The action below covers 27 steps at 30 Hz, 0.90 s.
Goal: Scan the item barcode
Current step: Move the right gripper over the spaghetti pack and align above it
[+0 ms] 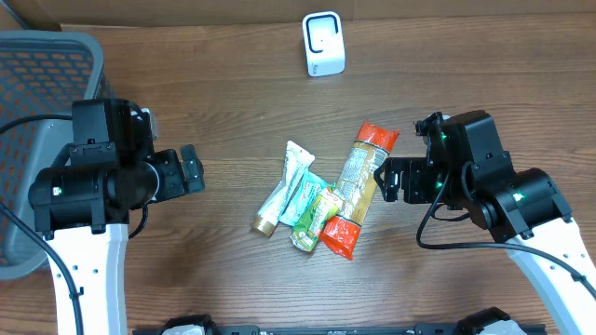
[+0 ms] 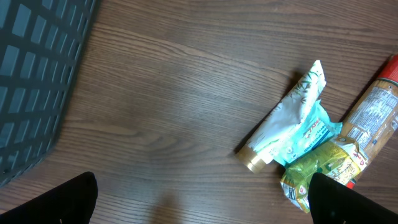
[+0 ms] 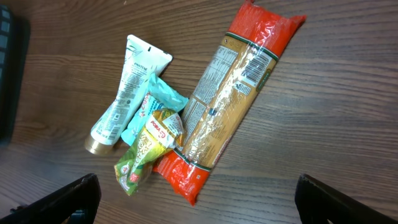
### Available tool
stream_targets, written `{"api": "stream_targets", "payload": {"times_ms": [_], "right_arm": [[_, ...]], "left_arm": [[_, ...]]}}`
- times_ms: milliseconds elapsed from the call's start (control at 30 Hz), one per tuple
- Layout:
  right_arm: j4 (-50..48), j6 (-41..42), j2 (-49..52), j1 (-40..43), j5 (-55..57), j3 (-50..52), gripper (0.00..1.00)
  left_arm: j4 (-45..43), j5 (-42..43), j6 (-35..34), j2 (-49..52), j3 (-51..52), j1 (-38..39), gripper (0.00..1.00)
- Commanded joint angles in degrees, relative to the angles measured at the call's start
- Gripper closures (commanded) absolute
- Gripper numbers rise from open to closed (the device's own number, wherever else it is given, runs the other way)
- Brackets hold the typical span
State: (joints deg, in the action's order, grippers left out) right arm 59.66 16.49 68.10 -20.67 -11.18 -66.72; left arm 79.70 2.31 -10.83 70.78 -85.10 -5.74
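Four items lie in a pile at mid-table: a white tube with a gold cap (image 1: 279, 191), a teal packet (image 1: 303, 197), a green packet (image 1: 310, 225) and a long pasta bag with red ends (image 1: 358, 184). A white scanner (image 1: 323, 44) stands at the far edge. My left gripper (image 1: 191, 169) hovers open left of the pile, nothing between its fingers (image 2: 74, 199). My right gripper (image 1: 389, 180) hovers open just right of the pasta bag (image 3: 230, 99), also empty. The tube (image 2: 283, 118) shows in the left wrist view. I can make out a barcode on the pasta bag.
A grey mesh basket (image 1: 56, 39) fills the table's far left corner, behind my left arm, and its wall (image 2: 31, 74) shows in the left wrist view. Bare wood lies between the pile and the scanner.
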Motion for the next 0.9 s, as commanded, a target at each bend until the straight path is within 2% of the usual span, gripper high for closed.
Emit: {"api": "stream_targets", "payload": {"times_ms": [0,867], "right_arm": [[-0.2,-0.3,-0.5,0.2,-0.3,0.3,0.00],[0.0,-0.5,-0.5,0.2,0.2,0.3,0.00]], "left_arm": [[-0.2,0.2,-1.0,0.0,-0.5,-0.2,0.00],[-0.2,0.2,-1.0,0.0,-0.5,-0.2,0.00]]}}
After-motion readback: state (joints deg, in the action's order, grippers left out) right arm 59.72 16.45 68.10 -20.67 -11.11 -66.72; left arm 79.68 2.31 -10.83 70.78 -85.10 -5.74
